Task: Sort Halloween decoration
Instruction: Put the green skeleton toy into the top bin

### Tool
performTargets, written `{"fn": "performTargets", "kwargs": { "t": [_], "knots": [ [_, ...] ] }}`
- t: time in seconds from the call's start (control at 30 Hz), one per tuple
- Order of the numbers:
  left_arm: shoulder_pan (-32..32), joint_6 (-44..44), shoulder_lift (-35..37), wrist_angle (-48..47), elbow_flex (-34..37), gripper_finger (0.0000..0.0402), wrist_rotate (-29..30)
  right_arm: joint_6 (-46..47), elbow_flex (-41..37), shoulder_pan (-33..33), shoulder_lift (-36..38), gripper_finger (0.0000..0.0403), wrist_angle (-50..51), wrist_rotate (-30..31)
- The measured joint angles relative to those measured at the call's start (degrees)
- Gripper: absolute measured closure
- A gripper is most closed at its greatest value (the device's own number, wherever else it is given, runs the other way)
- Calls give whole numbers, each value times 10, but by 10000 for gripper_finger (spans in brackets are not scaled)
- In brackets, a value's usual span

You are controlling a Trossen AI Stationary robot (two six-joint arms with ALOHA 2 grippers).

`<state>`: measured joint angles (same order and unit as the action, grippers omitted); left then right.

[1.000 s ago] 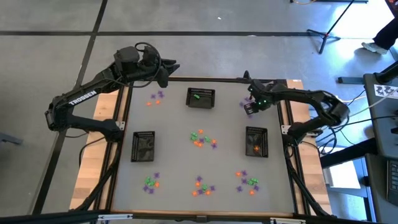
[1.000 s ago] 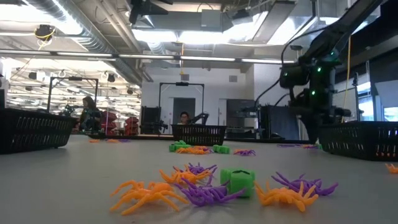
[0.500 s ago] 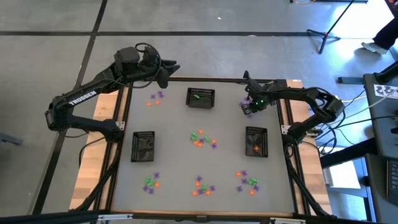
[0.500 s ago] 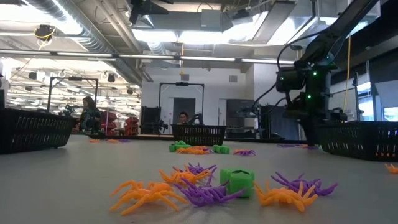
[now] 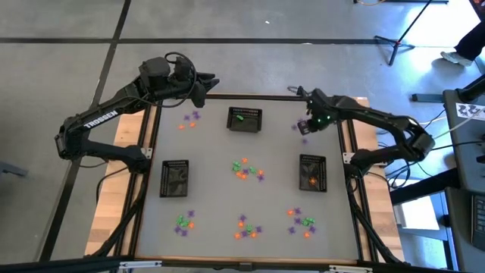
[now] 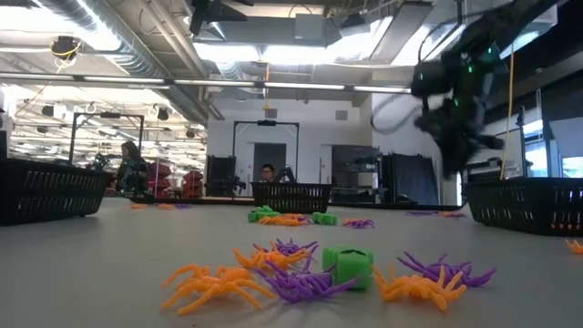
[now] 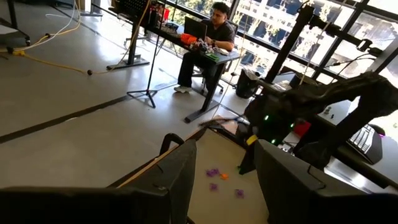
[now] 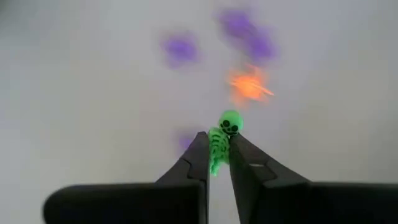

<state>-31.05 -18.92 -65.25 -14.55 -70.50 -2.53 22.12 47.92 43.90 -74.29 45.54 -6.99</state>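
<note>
Trinkets (image 6: 310, 273) in purple, green and orange lie in clusters on the desk (image 5: 212, 189) among three baskets (image 5: 175, 179). Farther back, the right gripper (image 8: 217, 149) pinches a green skeleton (image 8: 222, 137), lifted above the far right corner. The left gripper (image 5: 203, 87) waits, parted and empty, over the far left edge.

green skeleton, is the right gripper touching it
Touching. The right wrist view shows the right gripper closed on the green skeleton, both fingers pressing its body.
</note>
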Motion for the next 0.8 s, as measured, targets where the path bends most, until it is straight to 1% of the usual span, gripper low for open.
{"fn": "performTargets", "kwargs": {
  "t": [0.13,0.2,0.33,0.43,0.5,0.63,0.73,0.8],
  "knots": [
    [0,0,0,0,0,244,1,33,48,-1,16,376,-74,-108],
    [0,0,0,0,0,244,1,58,74,-10,13,371,-120,-134],
    [0,0,0,0,0,244,1,75,137,-44,-10,366,-218,-129],
    [0,0,0,0,0,244,1,72,191,-77,-50,365,-260,-115],
    [0,0,0,0,0,244,1,59,230,-93,-85,364,-256,-104],
    [0,0,0,0,0,244,1,37,292,-117,-161,364,-239,-108],
    [0,0,0,0,0,244,-1,16,321,-126,-208,364,-216,-112],
    [0,0,0,0,0,244,-9,14,331,-126,-227,364,-209,-112]
  ]
}}
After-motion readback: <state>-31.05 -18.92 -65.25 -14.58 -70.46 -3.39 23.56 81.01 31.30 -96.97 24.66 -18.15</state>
